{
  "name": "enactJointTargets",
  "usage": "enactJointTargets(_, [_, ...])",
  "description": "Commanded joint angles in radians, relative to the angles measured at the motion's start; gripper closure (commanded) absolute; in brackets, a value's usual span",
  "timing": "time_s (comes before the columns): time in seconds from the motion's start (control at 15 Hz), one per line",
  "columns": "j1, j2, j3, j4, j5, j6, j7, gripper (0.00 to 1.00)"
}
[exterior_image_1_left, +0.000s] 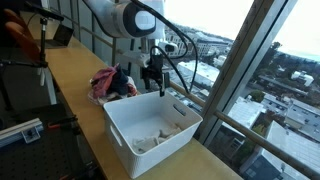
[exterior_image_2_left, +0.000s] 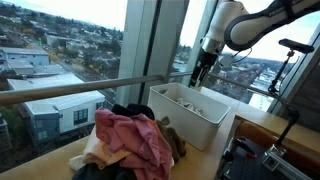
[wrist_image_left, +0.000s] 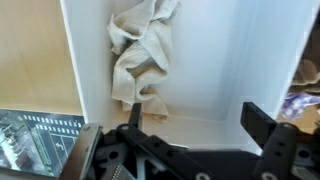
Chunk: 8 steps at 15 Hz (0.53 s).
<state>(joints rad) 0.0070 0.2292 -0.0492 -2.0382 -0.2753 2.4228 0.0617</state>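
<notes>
My gripper (exterior_image_1_left: 153, 84) hangs above the far rim of a white plastic bin (exterior_image_1_left: 118, 126) and is open and empty; it also shows in an exterior view (exterior_image_2_left: 196, 80). In the wrist view the two dark fingers (wrist_image_left: 192, 125) are spread apart over the bin's white floor (wrist_image_left: 215, 70). A crumpled cream cloth (wrist_image_left: 143, 55) lies inside the bin, and it shows in an exterior view (exterior_image_1_left: 157, 137). A pile of clothes with a pink garment on top (exterior_image_2_left: 135, 140) lies on the wooden counter beside the bin, also seen in an exterior view (exterior_image_1_left: 112, 83).
The bin stands on a long wooden counter (exterior_image_1_left: 70, 70) along a large window with a metal rail (exterior_image_2_left: 70, 90). Black equipment and stands (exterior_image_1_left: 25, 60) are beside the counter.
</notes>
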Motion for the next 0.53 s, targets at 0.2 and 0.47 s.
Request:
enactJointTargets(0.2, [-0.065, 0.254, -0.06, 0.108, -0.005, 0.191, -0.08, 0.0])
enactJointTargets(0.47, [-0.071, 0.397, -0.063, 0.186, 0.02, 0.231, -0.077, 0.0])
